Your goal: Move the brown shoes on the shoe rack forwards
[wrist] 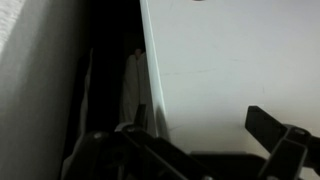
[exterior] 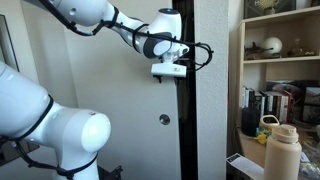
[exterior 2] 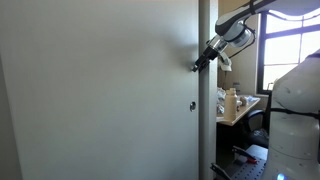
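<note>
No brown shoes and no shoe rack show in any view. My gripper [exterior: 172, 70] is raised against the edge of a tall white door [exterior: 110, 110], next to a dark vertical gap [exterior: 186, 110]. It also shows in an exterior view [exterior 2: 200, 64] at the edge of the door [exterior 2: 100, 90]. In the wrist view the gripper [wrist: 195, 150] is open, with one finger on each side of the door's edge [wrist: 155, 100]. The white panel [wrist: 230, 60] fills the right of that view. The dark gap [wrist: 110, 70] is on the left, and something pale and cloth-like shows inside it.
A small round knob [exterior: 164, 119] sits on the door below the gripper, seen in both exterior views [exterior 2: 193, 105]. Shelves with books [exterior: 275, 100], a tan bottle [exterior: 282, 150] and a cluttered desk [exterior 2: 240, 105] stand beside the door. The robot's base [exterior: 60, 130] is close by.
</note>
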You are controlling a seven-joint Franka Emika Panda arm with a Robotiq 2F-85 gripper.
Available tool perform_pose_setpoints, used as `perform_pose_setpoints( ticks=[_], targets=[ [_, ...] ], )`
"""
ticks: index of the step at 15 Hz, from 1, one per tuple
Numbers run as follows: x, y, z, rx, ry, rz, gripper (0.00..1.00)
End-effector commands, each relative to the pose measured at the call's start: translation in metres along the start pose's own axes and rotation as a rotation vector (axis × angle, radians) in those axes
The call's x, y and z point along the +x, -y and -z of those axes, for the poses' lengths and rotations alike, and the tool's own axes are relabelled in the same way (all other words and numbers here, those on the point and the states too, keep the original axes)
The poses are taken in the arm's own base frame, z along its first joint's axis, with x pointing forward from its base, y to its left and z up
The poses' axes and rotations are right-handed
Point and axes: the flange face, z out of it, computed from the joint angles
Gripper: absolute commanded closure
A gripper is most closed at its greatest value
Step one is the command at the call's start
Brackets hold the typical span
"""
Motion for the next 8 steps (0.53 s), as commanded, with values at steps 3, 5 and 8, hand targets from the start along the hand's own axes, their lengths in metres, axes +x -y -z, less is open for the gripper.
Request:
perform_pose_setpoints(
  ticks=[3, 5, 8],
  targets=[
    [0.022, -0.001, -0.022, 0.100, -0.048, 0.097, 0.00],
    [0.028, 0.009, -0.031, 0.135, -0.046, 0.128, 0.00],
    [0.035, 0.032, -0.040, 0.183, -0.036, 0.180, 0.00]
  ],
)
